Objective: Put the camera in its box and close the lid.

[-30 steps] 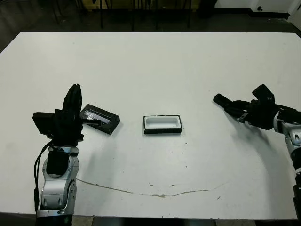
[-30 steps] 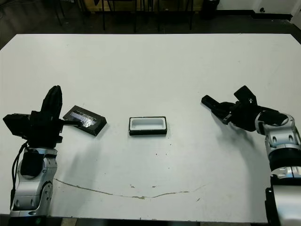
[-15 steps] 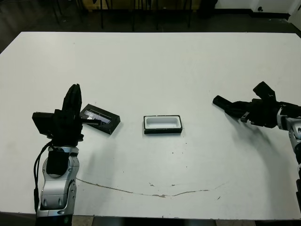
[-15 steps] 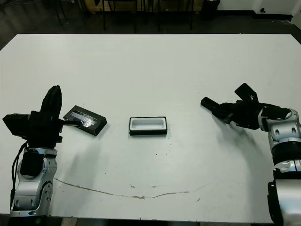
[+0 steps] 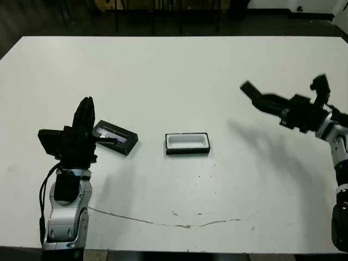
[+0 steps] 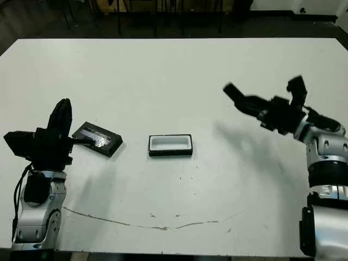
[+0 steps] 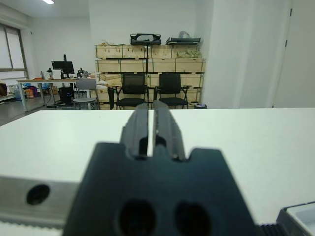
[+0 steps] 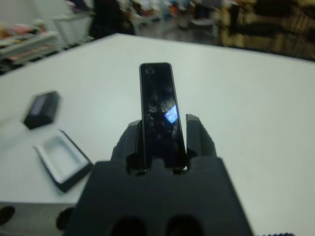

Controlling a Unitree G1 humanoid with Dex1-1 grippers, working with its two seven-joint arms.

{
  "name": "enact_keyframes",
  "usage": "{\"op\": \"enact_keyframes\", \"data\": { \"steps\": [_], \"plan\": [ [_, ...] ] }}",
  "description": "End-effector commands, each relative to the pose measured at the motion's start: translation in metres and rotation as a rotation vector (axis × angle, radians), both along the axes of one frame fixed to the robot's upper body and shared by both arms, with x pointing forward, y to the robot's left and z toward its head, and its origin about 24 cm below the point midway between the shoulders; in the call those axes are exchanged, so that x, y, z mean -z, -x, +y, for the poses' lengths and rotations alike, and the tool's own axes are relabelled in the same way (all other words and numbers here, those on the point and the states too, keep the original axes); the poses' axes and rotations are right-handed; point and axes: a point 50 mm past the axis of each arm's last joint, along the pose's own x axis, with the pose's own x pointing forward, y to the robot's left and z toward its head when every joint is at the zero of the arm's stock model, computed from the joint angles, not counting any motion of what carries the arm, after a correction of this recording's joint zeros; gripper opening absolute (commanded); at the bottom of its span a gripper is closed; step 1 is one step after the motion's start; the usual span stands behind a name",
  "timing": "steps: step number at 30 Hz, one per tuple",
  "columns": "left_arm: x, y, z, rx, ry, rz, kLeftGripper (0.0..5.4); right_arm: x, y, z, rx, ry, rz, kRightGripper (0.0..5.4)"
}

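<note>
Presently the right gripper (image 8: 162, 147) is clamped on the camera (image 8: 160, 110) by one end, aloft near the table's (image 5: 163, 76) right edge. Risk: slender grip; camera could pivot, missing the box (image 5: 187, 143) mid-table. Left gripper (image 7: 151, 129) closed, empty, beside the lid (image 5: 115, 138).

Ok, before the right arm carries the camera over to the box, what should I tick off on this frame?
1. Camera gripped in right claw: ok, clamped between both fingers.
2. Camera clear of the table: ok, shadow falls well below it.
3. Box open, white lining bare: ok.
4. Lid off the box: ok, lying to the box's left.
5. Left claw out of the path: ok, shut, beside the lid.
6. Camera lined up with box length: cannot tell.
</note>
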Motion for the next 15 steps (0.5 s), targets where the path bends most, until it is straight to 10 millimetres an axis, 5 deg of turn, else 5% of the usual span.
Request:
{"op": "enact_keyframes", "data": {
  "steps": [1,15],
  "plan": [
    [0.004,0.001,0.001,-0.009,-0.01,0.03,0.0,-0.014,-0.002,0.022,-0.121,0.07,-0.039,0.75],
    [0.006,0.002,0.0,-0.009,0.001,0.027,0.0,-0.004,0.004,0.1,-0.523,0.458,-0.048,0.74]
  ]
}}
